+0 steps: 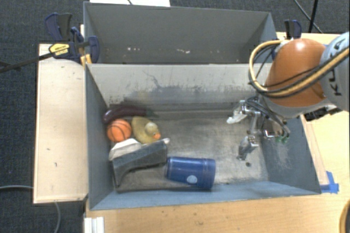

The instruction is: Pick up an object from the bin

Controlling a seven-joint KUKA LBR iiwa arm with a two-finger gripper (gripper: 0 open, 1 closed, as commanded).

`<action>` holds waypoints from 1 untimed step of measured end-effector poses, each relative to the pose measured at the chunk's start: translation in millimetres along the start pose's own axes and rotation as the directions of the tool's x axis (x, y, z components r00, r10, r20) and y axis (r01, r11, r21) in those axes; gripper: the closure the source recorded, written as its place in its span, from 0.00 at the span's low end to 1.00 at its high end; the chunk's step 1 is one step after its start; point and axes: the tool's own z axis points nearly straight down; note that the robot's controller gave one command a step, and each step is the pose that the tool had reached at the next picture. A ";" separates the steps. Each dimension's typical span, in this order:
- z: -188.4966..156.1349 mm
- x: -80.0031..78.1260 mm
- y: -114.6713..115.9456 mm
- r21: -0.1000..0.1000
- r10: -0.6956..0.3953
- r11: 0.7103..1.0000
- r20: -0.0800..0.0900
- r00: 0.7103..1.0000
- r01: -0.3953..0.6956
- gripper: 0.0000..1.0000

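Note:
My gripper (246,151) hangs over the bare floor in the right part of the bin, with one metal finger pointing down and nothing between its fingers. A blue cylinder (190,172) lies on its side near the front wall, to the left of the gripper and apart from it. Further left a grey wedge-shaped block (139,159) leans by the front left corner.
In the left corner lie an orange ball (119,130), a yellow rubber duck (145,130) and a dark purple oblong thing (126,112) against the wall. The arm's orange cover and cables sit over the bin's right side.

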 end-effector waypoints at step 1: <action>0.0 0.0 0.0 0.000 0.000 1.000 0.000 1.000 0.000 0.00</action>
